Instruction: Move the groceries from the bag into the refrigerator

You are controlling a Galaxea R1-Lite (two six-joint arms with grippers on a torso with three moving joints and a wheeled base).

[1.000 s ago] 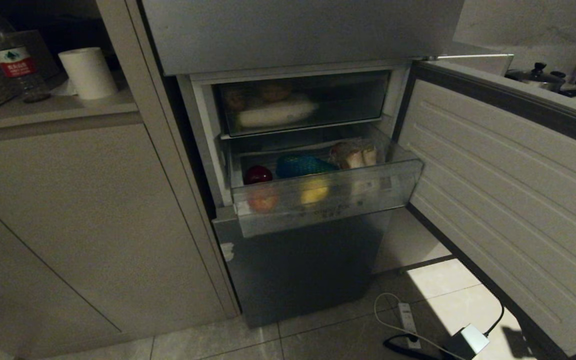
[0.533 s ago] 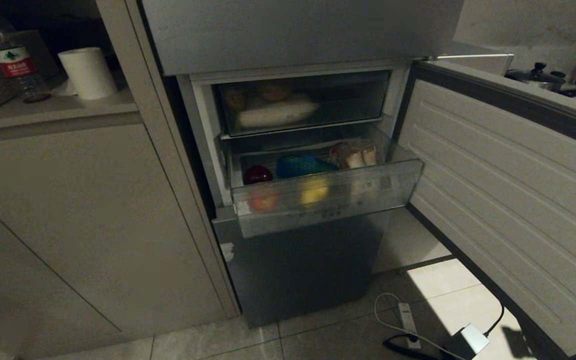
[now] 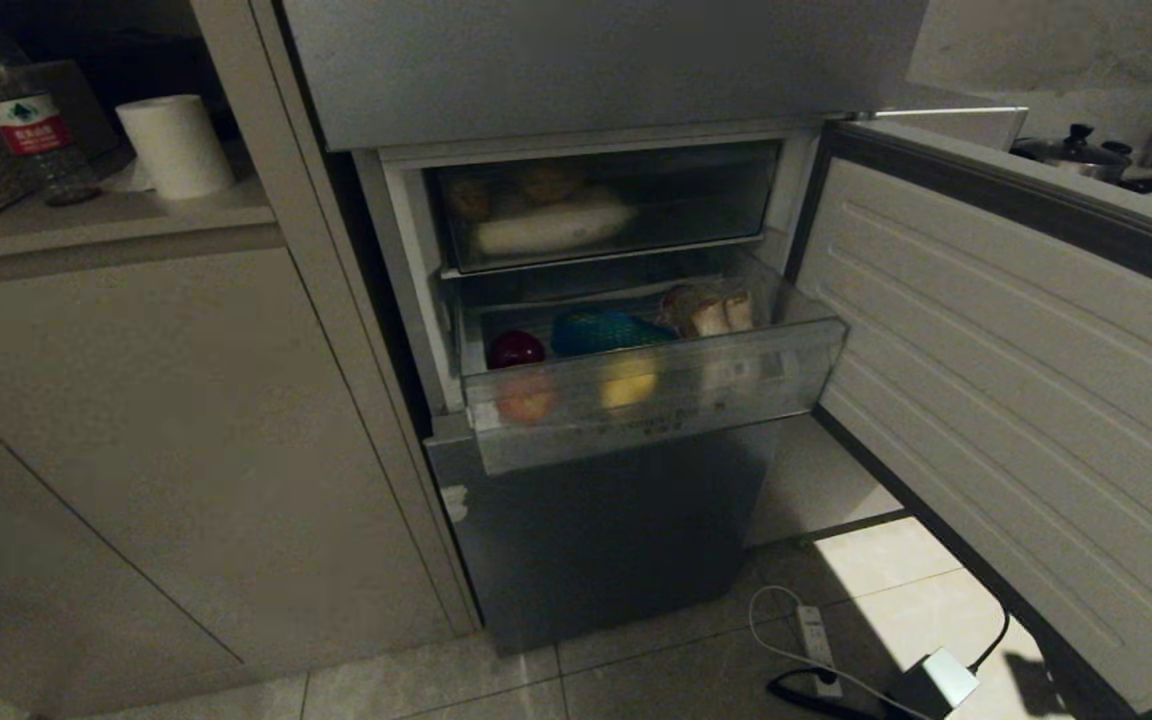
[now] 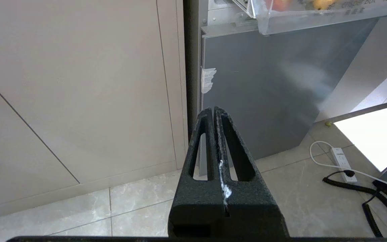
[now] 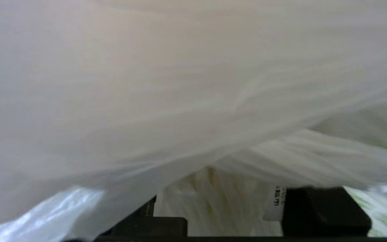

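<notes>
The right gripper (image 5: 233,215) is buried in the bag (image 5: 166,101): its wrist view is filled by crinkly white plastic draped right over the fingers (image 5: 324,208), and only their dark bases show. Between them sits a pale, stringy bundle in a wrapper with a small printed label (image 5: 220,198). The fingers stand apart on either side of it, but whether they press on it cannot be told, because the plastic hides the tips. A hint of green shows through the bag at one edge.

The left gripper (image 4: 213,112) hangs low beside the cupboard front (image 4: 79,84), fingers pressed together and empty, pointing at the grey lower door of the refrigerator (image 4: 267,94), where pale tape scraps (image 4: 208,79) stick to the edge.

Against the head views of a second ago, nothing differs: the fridge, its drawers and the floor clutter sit exactly as before, and neither arm enters the head view.

In the head view the middle door (image 3: 1016,380) swings wide open to the right. The clear drawer (image 3: 656,405) is pulled out, holding a red fruit (image 3: 516,348), a blue-green net pack (image 3: 604,330), a yellow fruit (image 3: 628,383) and a wrapped pale lump (image 3: 711,308). The drawer above (image 3: 601,205) is closed, with a long white pack inside. A paper roll (image 3: 176,145) and a water bottle (image 3: 21,105) stand on the counter to the left; a power strip (image 3: 814,635) and cable lie on the tiles.
</notes>
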